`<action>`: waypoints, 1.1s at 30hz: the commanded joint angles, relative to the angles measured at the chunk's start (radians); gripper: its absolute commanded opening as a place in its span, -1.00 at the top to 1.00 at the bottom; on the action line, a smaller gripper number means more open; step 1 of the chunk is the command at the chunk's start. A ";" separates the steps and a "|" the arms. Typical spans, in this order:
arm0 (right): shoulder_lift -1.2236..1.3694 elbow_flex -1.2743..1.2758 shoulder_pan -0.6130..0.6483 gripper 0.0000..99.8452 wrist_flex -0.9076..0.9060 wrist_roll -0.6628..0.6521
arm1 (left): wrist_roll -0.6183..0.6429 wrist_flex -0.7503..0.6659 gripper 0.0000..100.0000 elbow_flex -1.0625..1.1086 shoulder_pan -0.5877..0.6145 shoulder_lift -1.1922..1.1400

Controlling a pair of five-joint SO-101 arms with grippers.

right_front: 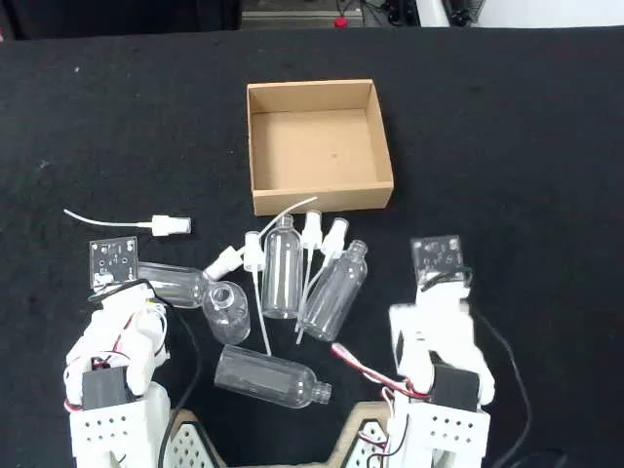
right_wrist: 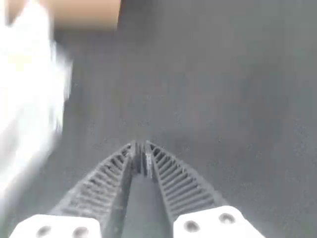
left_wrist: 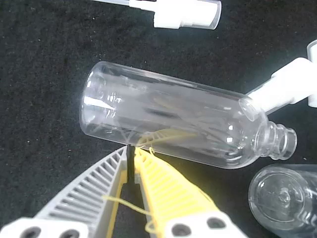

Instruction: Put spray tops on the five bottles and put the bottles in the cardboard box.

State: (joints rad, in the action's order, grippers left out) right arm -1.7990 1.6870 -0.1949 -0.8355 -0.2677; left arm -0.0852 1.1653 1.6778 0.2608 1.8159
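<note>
a black cloth-covered table (right_front: 526,146) is seen carrying everything. an open, square, brown cardboard box (right_front: 322,198) is set at the middle of the table, toward its far edge, and nothing is seen inside it. two white arms are mounted at the near edge, one toward each near corner.

the left gripper (left_wrist: 131,154), built with one grey and one yellow ribbed finger, is closed on nothing. its tips are held just at the side of a clear plastic bottle (left_wrist: 168,121), which is laid on its side toward the left edge with its open neck pointed at the table's middle. the right gripper (right_wrist: 141,151), with grey ribbed fingers, is likewise pressed closed and empty, held over bare cloth toward the right near corner.

a second clear bottle (right_front: 226,307) is seen end-on just beside that neck. a third clear bottle (right_front: 282,268) is laid at the middle with its neck toward the box, and a fourth clear bottle (right_front: 336,290) is laid slantwise just beside it. a fifth clear bottle (right_front: 265,375) is laid crosswise nearest the near edge. all five necks are left uncapped.

a white plastic spray top with a thin dip tube (right_front: 171,226) is laid alone toward the left edge. four more white spray tops (right_front: 312,229) are scattered between the box and the bottles.
</note>
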 commanded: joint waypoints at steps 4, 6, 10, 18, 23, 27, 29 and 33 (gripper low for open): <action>-0.097 -0.004 0.018 0.97 -0.155 -0.005 | -0.008 0.005 0.94 0.021 -0.004 0.009; -0.097 -0.004 0.018 0.97 -0.166 -0.006 | -0.008 0.005 0.94 0.021 -0.004 0.009; -0.097 -0.004 0.018 0.97 -0.160 -0.006 | -0.008 0.005 0.94 0.021 -0.004 0.009; -0.096 -0.030 0.012 0.97 -0.167 -0.006 | -0.008 0.005 0.94 0.021 -0.004 0.009; -0.096 -0.206 0.038 0.97 -0.241 0.002 | -0.008 0.005 0.94 0.021 -0.004 0.009; -0.096 -0.384 0.129 0.97 -0.330 -0.005 | -0.008 0.005 0.94 0.021 -0.004 0.009; -0.096 -0.467 0.181 0.97 -0.367 -0.005 | -0.008 0.005 0.94 0.021 -0.004 0.009; -0.093 -0.591 0.302 0.96 -0.416 0.002 | -0.008 0.005 0.94 0.021 -0.004 0.009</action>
State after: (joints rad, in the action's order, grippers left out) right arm -1.7990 1.2114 0.0215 -1.2236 -0.2693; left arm -0.0852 1.1653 1.6778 0.2608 1.8159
